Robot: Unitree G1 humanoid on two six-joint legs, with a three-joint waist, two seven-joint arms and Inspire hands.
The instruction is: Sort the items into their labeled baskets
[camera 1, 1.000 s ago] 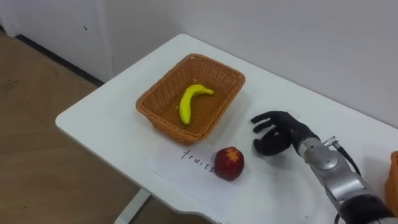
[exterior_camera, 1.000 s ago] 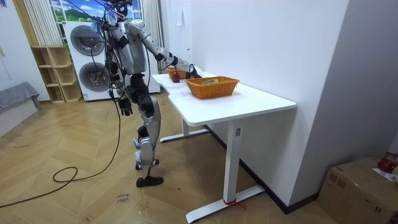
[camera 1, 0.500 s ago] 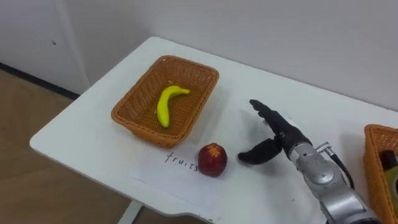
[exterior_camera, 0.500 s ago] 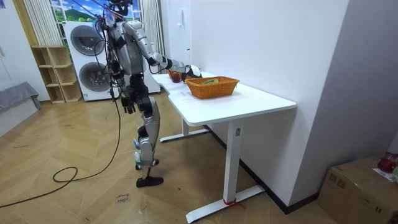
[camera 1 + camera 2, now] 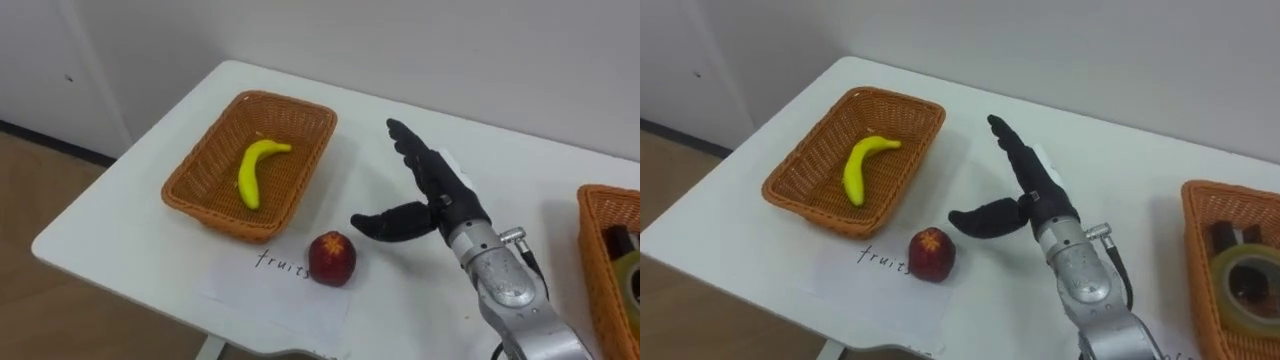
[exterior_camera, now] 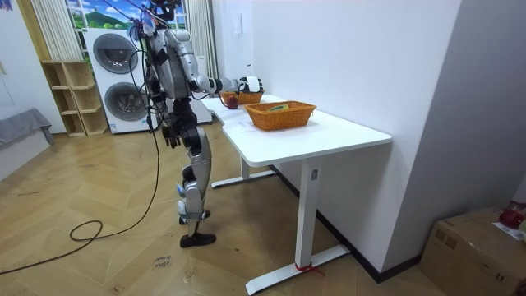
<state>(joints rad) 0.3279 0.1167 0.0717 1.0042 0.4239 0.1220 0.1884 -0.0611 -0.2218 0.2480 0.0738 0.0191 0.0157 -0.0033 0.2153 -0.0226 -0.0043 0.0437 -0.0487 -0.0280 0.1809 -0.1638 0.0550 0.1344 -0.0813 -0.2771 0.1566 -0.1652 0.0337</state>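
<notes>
A red apple point(image 5: 332, 259) stands on a white paper label point(image 5: 262, 296) near the table's front edge. Left of and behind it is a wicker basket point(image 5: 205, 215) with a yellow banana point(image 5: 250, 170) lying inside. My right hand point(image 5: 440, 195) hovers just right of the apple and slightly beyond it, open, fingers straight and thumb spread toward the fruit without touching it. In the right eye view the same hand point(image 5: 1035, 195) is above and to the right of the apple point(image 5: 931, 254). The room view shows my left hand point(image 6: 170, 133) hanging by my hip.
A second wicker basket point(image 5: 1195, 250) at the table's right holds a tape roll point(image 5: 1245, 282) and a dark item. The white table point(image 5: 130, 250) ends close in front and at the left. I stand at the table's long front side, washing machines point(image 6: 115, 74) behind me.
The view has swung to the right, bringing the second basket in. My right hand went from loosely curled to stretched out, with the thumb spread toward the apple. Apple and banana stayed put.
</notes>
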